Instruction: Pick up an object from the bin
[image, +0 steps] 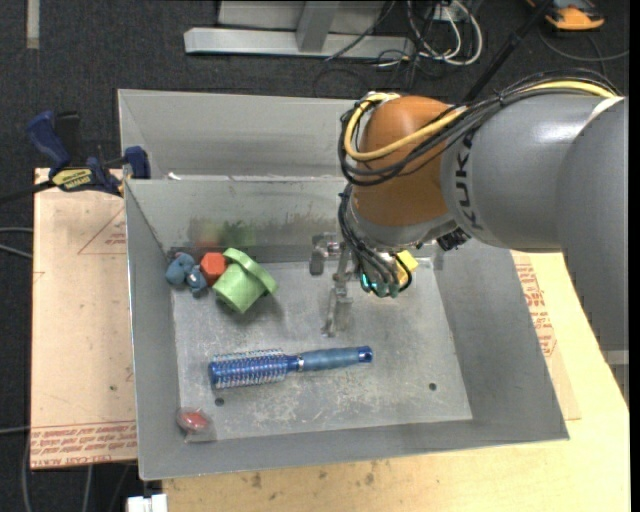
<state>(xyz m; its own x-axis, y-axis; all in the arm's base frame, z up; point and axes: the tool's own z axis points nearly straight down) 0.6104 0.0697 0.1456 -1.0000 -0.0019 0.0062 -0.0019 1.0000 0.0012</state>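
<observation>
- Tool (331, 322) hung mid-bin, pointing down over bare floor, just on the far side of the blue hairbrush (290, 365) handle; nothing seen in it. Couldn't tell how far open it was.
- Brush lay flat near the front of the bin (400, 385), bristle head left, handle right, clear of everything else.
- My read: the brush was the closest candidate. Probably light, rigid plastic; smooth round handle might slip or roll.
- Best hold: across the handle close to the head, near the balance point. Bristles would give, so poor hold there.
- Far left: green cylinder (240, 283), orange piece (212, 265) and blue lump (183, 272) bunched together; small reddish thing (193, 421) in the near-left corner.
</observation>
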